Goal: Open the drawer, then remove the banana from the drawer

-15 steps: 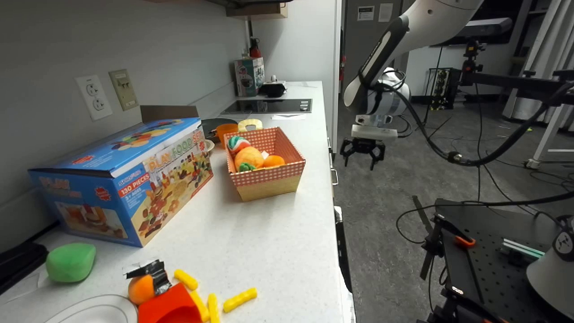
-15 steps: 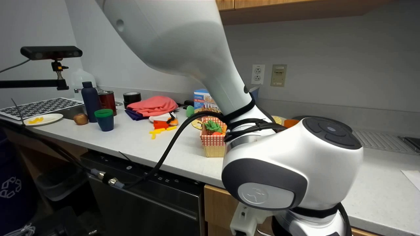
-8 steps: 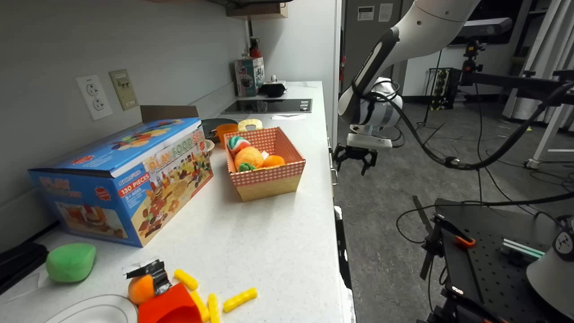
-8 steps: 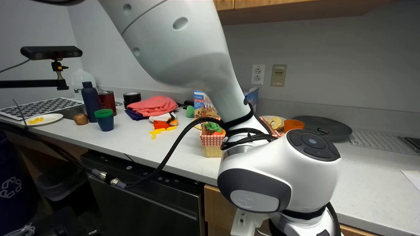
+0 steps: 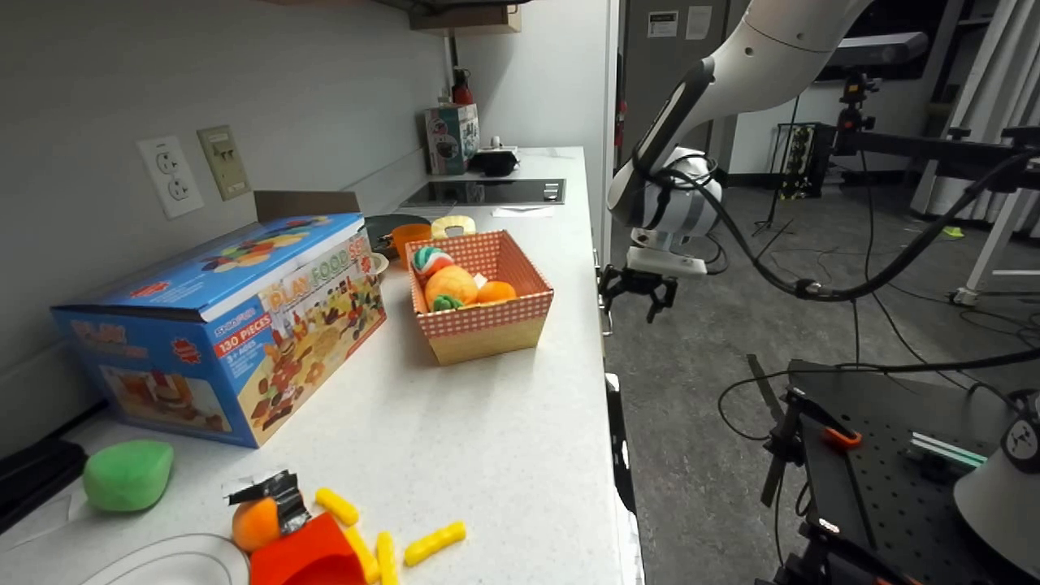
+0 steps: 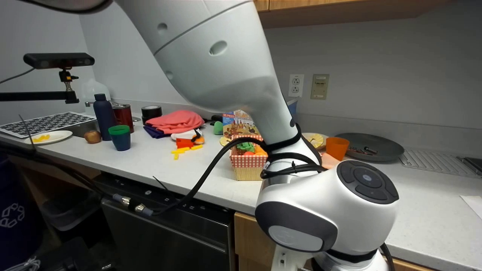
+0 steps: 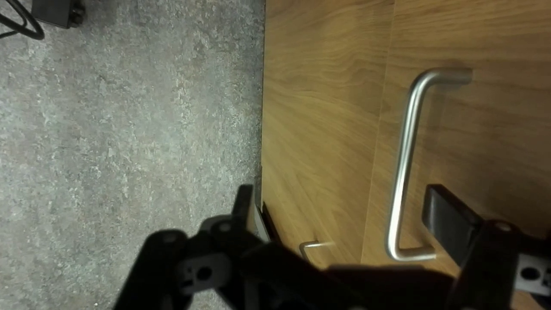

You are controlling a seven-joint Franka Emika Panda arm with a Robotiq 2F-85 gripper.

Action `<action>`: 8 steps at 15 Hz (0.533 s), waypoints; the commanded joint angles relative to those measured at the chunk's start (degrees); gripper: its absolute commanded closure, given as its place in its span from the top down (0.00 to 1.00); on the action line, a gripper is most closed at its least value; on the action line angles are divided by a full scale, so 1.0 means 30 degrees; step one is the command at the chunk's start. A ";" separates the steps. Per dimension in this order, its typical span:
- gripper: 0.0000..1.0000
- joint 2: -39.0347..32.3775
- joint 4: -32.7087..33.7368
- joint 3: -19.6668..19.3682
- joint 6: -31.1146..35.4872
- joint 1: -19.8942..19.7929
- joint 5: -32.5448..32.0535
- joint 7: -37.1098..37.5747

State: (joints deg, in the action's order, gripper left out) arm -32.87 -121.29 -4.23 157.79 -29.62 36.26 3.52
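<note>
The wooden drawer front [image 7: 495,142] is shut, with a bent silver bar handle [image 7: 403,163] in the wrist view. The wooden front below the counter also shows in an exterior view [image 6: 252,235]. My gripper [image 7: 340,191] is open and empty, fingers pointing down. In the wrist view the handle bar lies between the two fingers, closer to the right one; I cannot tell whether that finger is inside the handle's gap. In an exterior view the gripper [image 5: 629,312] hangs beside the counter's front edge, near the handles. The banana is out of view.
The counter [image 5: 487,439] carries a checkered basket [image 5: 487,325] of toy food, a blue play-food box [image 5: 219,325] and loose toy pieces. A second handle [image 7: 312,244] sits on the neighbouring front. A dishwasher [image 6: 165,226] stands beside the drawers. A cable [image 6: 199,173] hangs off the arm.
The gripper has moved toward the counter front and a little down, bringing one finger close to the handles. It stays open. The drawer has not visibly moved.
</note>
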 commanded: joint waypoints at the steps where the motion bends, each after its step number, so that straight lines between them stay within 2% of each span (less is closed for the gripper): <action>1: 1.00 -0.1031 0.1058 0.0273 -0.0436 -0.0467 0.0741 -0.0808; 5: 1.00 -0.1546 0.1326 0.0228 -0.0620 -0.0549 0.0705 -0.0637; 8: 1.00 -0.1307 0.0828 -0.0570 -0.1056 0.0000 0.0056 0.0241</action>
State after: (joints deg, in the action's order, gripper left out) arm -36.16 -119.08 -4.22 157.17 -29.95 36.60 3.62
